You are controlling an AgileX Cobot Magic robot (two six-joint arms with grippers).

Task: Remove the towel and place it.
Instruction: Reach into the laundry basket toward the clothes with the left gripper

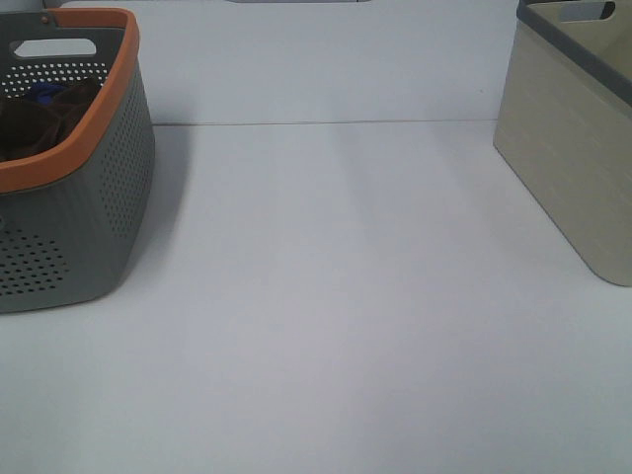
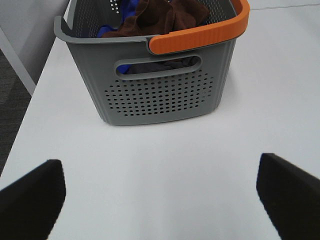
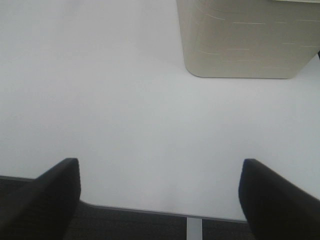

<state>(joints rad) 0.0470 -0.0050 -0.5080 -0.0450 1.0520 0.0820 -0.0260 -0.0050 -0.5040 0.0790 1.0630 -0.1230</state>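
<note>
towel [image 2: 165,17] lay bunched in basket [image 2: 160,100], straight ahead of my left gripper [image 2: 160,192], well apart. right gripper [image 3: 160,192] farther off. both pairs of fingers spread wide, empty.

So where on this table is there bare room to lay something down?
The wide stretch of white table between the grey basket on the left and the beige bin on the right is bare. Only the basket is crowded: the brown towel and a blue cloth are bunched inside.
</note>
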